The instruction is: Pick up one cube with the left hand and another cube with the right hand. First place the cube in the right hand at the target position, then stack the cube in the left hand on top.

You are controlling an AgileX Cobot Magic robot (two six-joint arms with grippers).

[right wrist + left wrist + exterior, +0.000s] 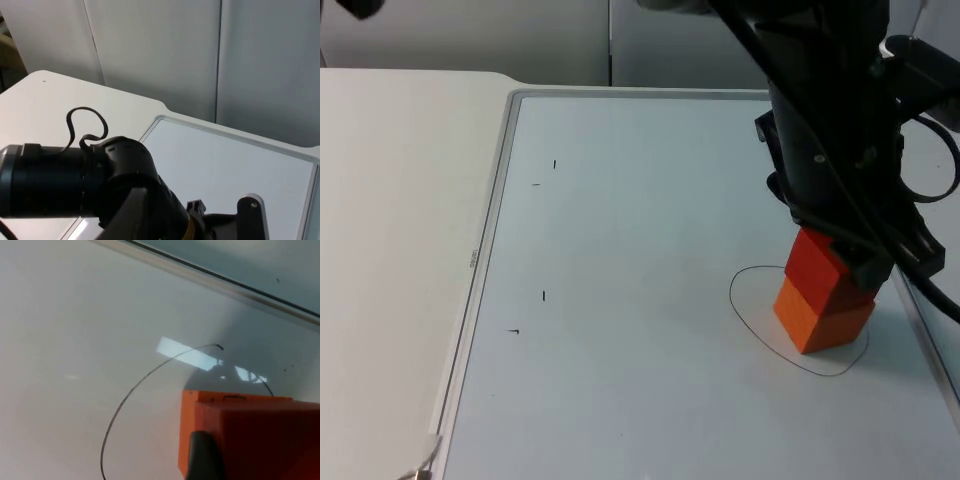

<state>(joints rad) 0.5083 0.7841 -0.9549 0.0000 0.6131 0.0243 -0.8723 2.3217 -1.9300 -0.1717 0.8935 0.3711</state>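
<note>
The left gripper (842, 258) is positioned low over the right side of the white board (620, 300), its fingers clamped on the red cube (817, 262). The red cube sits directly on top of the orange cube (817, 318), turned slightly relative to it so that the edges do not line up. The orange cube rests on the board inside the thin drawn outline (745, 300) that marks the target position. In the left wrist view, the red cube (265, 440) is seen close up with a black fingertip (202, 457) pressed against its face, the orange cube (187, 430) showing just behind it, and the drawn outline (130, 390) curving around both on the board. The right gripper cannot be made out; the right wrist view looks across the board (225, 165) toward the grey partition wall (160, 55), with a black arm (75, 175) in the foreground. Several small black tick marks (544, 295) lie on the left part of the board, well apart from the cubes.
</note>
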